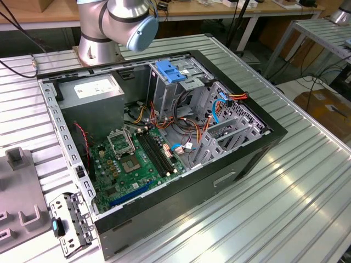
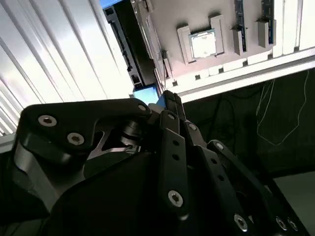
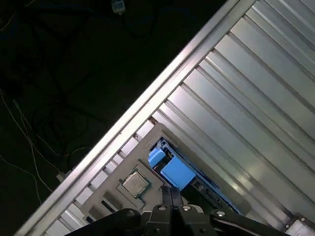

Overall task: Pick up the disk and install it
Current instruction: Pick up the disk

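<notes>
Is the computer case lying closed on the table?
No, the computer case lies open, its green motherboard and cables exposed in the exterior view.

No text, number or sign could be read with certainty. In the exterior view a white sticker [image 1: 94, 86] was seen on the grey power supply [image 1: 71, 97] inside the open computer case [image 1: 164, 219], but its print could not be made out. Fine markings were scattered over the green motherboard [image 1: 123, 164], none of them legible. In both wrist views faint print was borne on the metal lid of a processor chip [image 2: 203, 45] [image 3: 135, 183] seated in a grey fixture [image 2: 197, 14] [image 3: 147, 140], and it could not be resolved into letters or figures either.
</notes>
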Available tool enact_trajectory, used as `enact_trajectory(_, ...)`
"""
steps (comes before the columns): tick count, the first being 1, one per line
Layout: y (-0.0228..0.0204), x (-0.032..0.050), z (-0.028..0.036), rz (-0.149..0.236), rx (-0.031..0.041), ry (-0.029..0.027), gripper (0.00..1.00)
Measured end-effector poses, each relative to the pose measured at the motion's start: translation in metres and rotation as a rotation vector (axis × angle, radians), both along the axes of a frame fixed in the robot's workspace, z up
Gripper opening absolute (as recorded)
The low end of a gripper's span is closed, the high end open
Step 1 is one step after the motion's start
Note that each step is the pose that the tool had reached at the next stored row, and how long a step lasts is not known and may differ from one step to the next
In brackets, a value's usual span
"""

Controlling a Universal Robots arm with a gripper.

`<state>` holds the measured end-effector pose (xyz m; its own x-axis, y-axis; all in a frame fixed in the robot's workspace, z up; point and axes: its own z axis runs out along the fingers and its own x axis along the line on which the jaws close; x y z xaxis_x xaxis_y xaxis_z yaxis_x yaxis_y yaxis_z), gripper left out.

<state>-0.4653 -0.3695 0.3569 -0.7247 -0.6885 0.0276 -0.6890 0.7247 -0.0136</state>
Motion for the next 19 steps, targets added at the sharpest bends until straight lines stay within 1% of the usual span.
enact_trajectory(1,0.0,0.0,-0.0004,0.029,0.0002,0.0,0.11)
enact_trajectory(3,0.0,0.0,-0.0007,0.068,0.0002,0.0,0.11)
enact_trajectory(4,0.0,0.0,-0.0011,0.113,0.0002,0.0001,0.11)
enact_trajectory(6,0.0002,0.0,-0.0018,0.159,0.0003,0.0,0.11)
enact_trajectory(8,0.0004,0.0,-0.0021,0.187,0.0004,-0.0001,0.11)
enact_trajectory(10,0.0013,-0.0001,-0.0029,0.226,0.0004,-0.0002,0.11)
enact_trajectory(11,0.002,0.0,-0.0031,0.236,0.0003,0.0,0.11)
enact_trajectory(12,0.0036,0.0,-0.0033,0.243,0.0004,0.0,0.11)
enact_trajectory(13,0.0064,0.0,-0.0036,0.246,0.0004,0.0,0.11)
enact_trajectory(15,0.0104,0.0,-0.0041,0.253,0.0003,0.0,0.11)
enact_trajectory(16,0.0111,0.0,-0.0042,0.261,0.0004,-0.0001,0.11)
enact_trajectory(19,0.0113,0.0,-0.0048,0.32,0.0003,0.0002,0.11)
